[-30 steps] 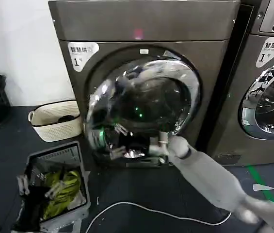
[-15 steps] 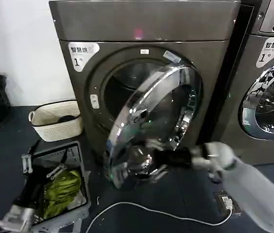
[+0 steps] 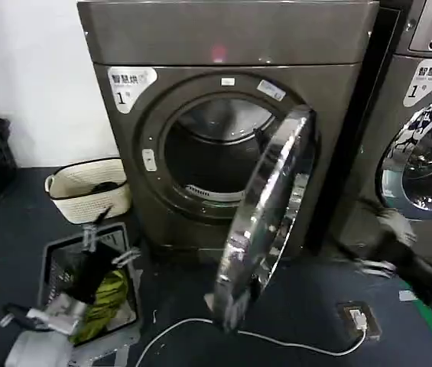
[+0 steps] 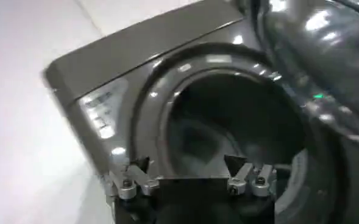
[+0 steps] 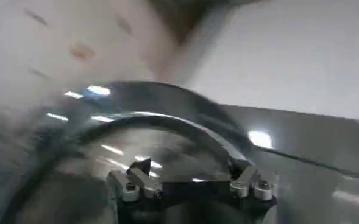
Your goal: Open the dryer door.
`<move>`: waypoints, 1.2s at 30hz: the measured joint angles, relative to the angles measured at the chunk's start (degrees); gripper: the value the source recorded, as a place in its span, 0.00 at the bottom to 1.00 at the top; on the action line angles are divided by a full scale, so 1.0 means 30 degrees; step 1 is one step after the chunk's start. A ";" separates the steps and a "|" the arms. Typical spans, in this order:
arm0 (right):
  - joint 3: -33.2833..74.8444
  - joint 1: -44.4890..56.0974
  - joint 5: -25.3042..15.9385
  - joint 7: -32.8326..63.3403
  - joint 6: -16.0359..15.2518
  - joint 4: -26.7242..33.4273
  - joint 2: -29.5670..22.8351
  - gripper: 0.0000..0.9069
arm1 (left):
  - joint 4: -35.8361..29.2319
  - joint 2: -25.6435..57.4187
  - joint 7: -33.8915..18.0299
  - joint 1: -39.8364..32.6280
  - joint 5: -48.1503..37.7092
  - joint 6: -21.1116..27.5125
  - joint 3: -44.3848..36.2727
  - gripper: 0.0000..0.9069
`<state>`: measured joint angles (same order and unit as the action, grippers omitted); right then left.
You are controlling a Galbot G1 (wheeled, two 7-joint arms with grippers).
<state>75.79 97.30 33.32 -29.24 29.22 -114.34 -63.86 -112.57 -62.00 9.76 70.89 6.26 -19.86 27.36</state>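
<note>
Door (image 3: pixel 265 222): swung out edge-on from the dryer (image 3: pixel 231 46), drum open.
Right gripper (image 3: pixel 375 243): right of the door, apart; jaws wide, empty.
Left gripper (image 3: pixel 108 241): low left; jaws wide, empty.
Risk: your door may swing back unheld.

Dryer (image 3: pixel 223 46): dark grey-bronze front-loader, white "1" label at upper left corner, round opening exposed. Dryer door (image 3: pixel 265 222): chrome-ringed porthole, swung open edge-on at opening's right side.
</note>
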 joint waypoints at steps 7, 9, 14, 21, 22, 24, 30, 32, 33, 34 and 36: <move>0.5330 0.0753 -0.4296 0.7213 -0.3352 0.1276 -0.2887 1.00 | 0.0978 0.0176 0.0195 -0.2189 0.0404 -0.0379 -0.4473 1.00; 0.6820 0.0594 -0.5386 0.8053 -0.4341 0.2201 -0.3203 1.00 | 0.1289 -0.0008 0.0213 -0.2935 0.0313 -0.0368 -0.5664 1.00; 0.9927 0.0697 -0.6309 0.9342 -0.3990 0.4675 -0.3522 1.00 | 0.2237 -0.0550 0.0217 -0.4931 0.0256 -0.0364 -0.8502 1.00; 1.1979 0.0531 -0.6411 1.1589 -0.5502 0.5448 -0.3796 1.00 | 0.3755 -0.1711 0.0237 -0.7617 0.0256 -0.0293 -1.1402 1.00; 1.2160 0.0415 -0.6397 1.1846 -0.5831 0.5446 -0.3796 1.00 | 0.3987 -0.1943 0.0237 -0.7963 0.0256 -0.0284 -1.1700 1.00; 1.2633 0.0210 -0.6307 1.2264 -0.6082 0.5564 -0.3813 1.00 | 0.4486 -0.2354 0.0257 -0.8636 0.0245 -0.0199 -1.2260 1.00; 1.3835 0.0288 -0.6427 1.2760 -0.6364 0.6153 -0.3962 1.00 | 0.5972 -0.3625 0.0351 -1.0257 0.0217 -0.0139 -1.3717 1.00; 1.4327 0.0406 -0.6436 1.2930 -0.6041 0.6461 -0.3940 1.00 | 0.6487 -0.4031 0.0365 -1.0732 0.0146 -0.0152 -1.4191 1.00; 1.4567 0.0469 -0.6481 1.2984 -0.5814 0.6636 -0.3901 1.00 | 0.6813 -0.4221 0.0377 -1.0966 0.0114 -0.0173 -1.4462 1.00; 1.4795 0.0552 -0.6529 1.3109 -0.5777 0.6798 -0.3873 1.00 | 0.7113 -0.4416 0.0380 -1.1205 0.0089 -0.0186 -1.4706 1.00; 1.5248 0.0701 -0.6641 1.3488 -0.5943 0.7146 -0.3817 1.00 | 0.7701 -0.4838 0.0379 -1.1748 0.0070 -0.0244 -1.5161 1.00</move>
<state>121.53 99.40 13.40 11.23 11.39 -92.90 -75.31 -89.46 -76.51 10.90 35.64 6.48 -20.60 -18.13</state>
